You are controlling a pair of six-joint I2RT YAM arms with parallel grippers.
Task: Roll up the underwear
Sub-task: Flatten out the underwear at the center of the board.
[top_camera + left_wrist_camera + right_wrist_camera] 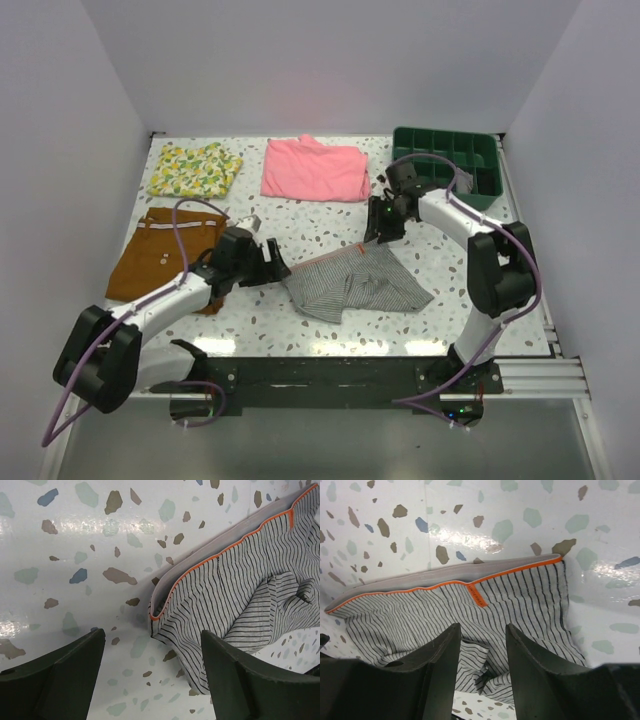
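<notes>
Left hand (151, 639) open over underwear (240, 580)

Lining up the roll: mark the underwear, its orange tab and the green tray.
underwear (355, 285), top external view, striped middle.
orange tab (477, 594), right wrist view, its middle.
green tray (445, 131), top external view, back rim.

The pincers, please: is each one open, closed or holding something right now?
Left pincer: open, holding nothing.
Right pincer: open, above the underwear, holding nothing.

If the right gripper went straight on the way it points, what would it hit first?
Most likely the underwear: the right gripper is open and aimed down at its striped fabric, with nothing in between, though the depth is unclear.
</notes>
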